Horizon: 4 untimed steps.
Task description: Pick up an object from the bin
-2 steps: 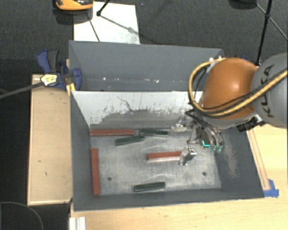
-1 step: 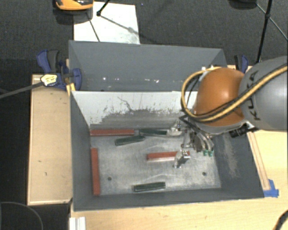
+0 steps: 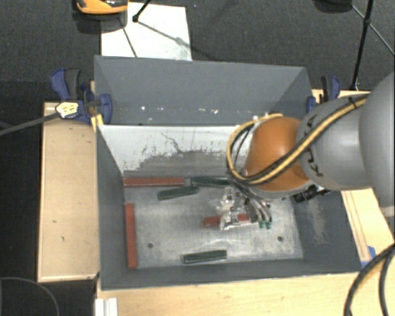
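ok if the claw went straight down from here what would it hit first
Most likely the short red bar lying on the bin floor right under the claw; its ends show on either side. Height is unclear from above, so it may already be touching.

Even light — small glints along bin (image 3: 185, 92) wall

A dark, rough-textured floor (image 3: 37, 43) is seen all around, near black at the top and the left. On it, at the top, a white sheet (image 3: 163, 28) is laid flat, crossed by a thin wire (image 3: 130, 42). An orange-yellow object (image 3: 100, 5) is cut off by the upper edge — a black cable (image 3: 359, 49) is run down at the top right
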Each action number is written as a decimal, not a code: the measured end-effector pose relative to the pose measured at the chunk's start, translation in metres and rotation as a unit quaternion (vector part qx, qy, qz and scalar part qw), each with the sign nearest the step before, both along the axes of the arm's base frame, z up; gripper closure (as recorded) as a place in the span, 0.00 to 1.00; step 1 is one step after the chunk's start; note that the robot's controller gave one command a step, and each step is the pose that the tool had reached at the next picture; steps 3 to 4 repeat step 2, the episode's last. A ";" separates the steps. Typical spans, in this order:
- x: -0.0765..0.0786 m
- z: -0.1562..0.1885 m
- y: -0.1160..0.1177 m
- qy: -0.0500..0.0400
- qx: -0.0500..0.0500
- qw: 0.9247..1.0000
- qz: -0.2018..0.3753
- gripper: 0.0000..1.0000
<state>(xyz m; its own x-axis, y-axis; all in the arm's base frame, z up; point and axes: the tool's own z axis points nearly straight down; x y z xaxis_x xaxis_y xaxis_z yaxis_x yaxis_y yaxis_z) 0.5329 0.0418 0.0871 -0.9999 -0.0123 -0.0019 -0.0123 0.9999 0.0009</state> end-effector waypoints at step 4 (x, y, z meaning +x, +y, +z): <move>0.003 0.206 0.008 0.001 0.000 0.999 -0.049 1.00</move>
